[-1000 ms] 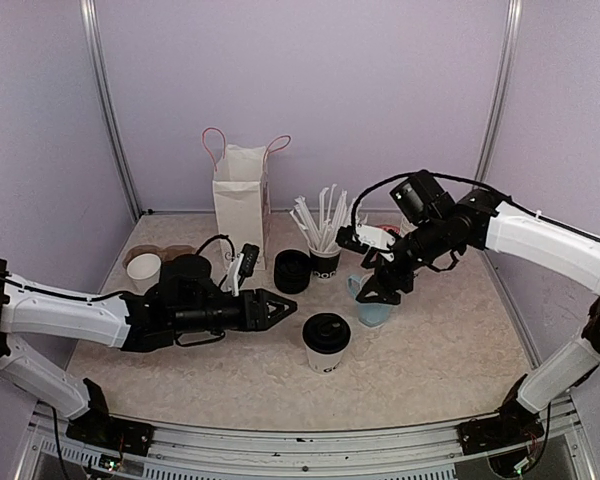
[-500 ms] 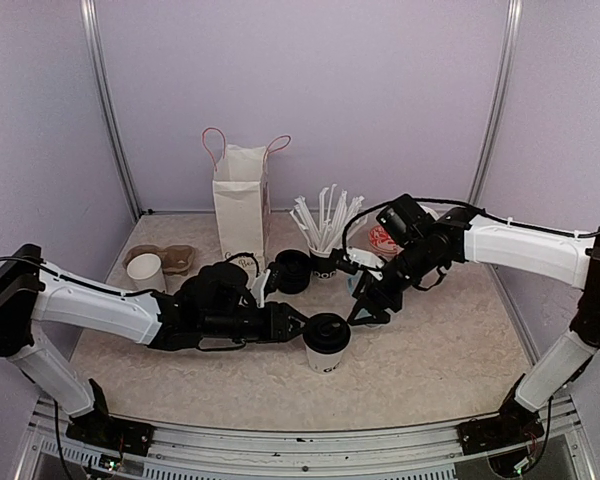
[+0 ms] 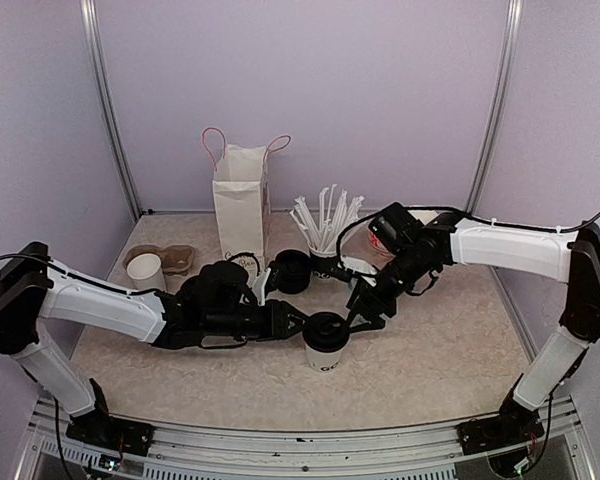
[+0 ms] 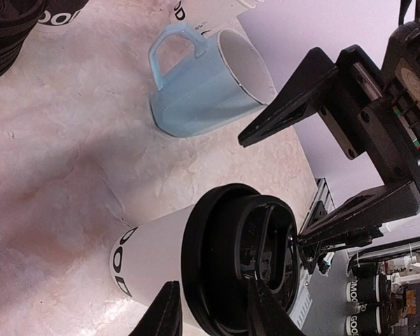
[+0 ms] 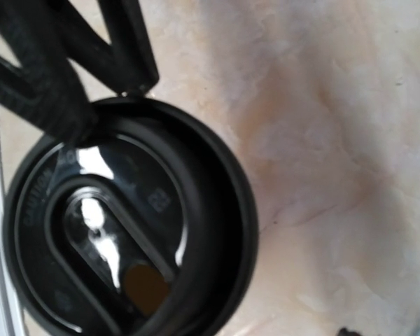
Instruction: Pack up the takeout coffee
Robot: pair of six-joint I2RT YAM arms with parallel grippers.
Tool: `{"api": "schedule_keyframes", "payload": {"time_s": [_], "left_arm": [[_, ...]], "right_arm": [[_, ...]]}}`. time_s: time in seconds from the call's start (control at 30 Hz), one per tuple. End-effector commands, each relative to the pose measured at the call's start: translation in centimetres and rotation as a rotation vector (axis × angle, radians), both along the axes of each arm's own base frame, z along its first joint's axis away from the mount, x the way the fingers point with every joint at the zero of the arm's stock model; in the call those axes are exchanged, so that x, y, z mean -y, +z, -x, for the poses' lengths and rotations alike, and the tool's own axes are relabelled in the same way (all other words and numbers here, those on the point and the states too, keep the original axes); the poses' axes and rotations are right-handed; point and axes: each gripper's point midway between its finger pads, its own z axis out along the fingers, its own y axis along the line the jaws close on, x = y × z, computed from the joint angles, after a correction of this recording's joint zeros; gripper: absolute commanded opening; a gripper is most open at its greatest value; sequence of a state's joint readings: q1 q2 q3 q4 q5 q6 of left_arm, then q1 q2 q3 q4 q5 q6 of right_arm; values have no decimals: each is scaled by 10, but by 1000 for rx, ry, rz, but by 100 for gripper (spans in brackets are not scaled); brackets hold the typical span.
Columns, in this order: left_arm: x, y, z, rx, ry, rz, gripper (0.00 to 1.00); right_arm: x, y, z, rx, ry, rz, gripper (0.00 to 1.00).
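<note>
With takeout cup [image 3: 326,342] upright at table [image 3: 450,370] front-centre, left gripper [image 3: 302,325] jaws narrowed about its lid [image 4: 241,259] rim (contact unconfirmed), right gripper [image 3: 354,316] jaws part-open alongside, clamp the wall below the lid; keep level.

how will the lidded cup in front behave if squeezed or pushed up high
Likely soft: the cup looks like thin paper, so a hard squeeze may dent it. Its lid seems only pressed on and might pop off. Taller than its base is wide, it would probably tip if pushed near the rim.
</note>
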State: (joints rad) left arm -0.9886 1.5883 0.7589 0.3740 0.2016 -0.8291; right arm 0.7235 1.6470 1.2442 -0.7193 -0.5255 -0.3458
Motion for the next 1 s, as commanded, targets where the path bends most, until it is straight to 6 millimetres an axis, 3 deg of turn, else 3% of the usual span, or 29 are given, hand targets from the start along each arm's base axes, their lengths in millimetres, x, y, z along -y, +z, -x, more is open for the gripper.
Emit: {"api": "schedule_keyframes", "payload": {"time_s": [0.0,0.37,0.43,0.53,0.77,0.9,0.97], "left_arm": [[-13,-42,4,-67,4,-113,30],[-33,-101,19,-178,-13,-282,16],[-35,-104,22,-177,-19,-294,16],[-28,-89,21,-116,-35,-277,22],[-8,-45,3,0,-32,-217,24],[7,-12,-13,81,-23,-176,32],[14,6,-20,120,-20,-148,36]], "right_arm": [[-3,-10,-3,-28,-2,-1,28],[0,-36,0,-66,-7,41,19],[2,-39,1,-68,-9,51,18],[5,-42,1,-57,-12,69,18],[2,-36,9,-84,11,49,19],[-5,-17,21,-130,47,-22,42],[-6,-10,24,-138,59,-42,49]]}}
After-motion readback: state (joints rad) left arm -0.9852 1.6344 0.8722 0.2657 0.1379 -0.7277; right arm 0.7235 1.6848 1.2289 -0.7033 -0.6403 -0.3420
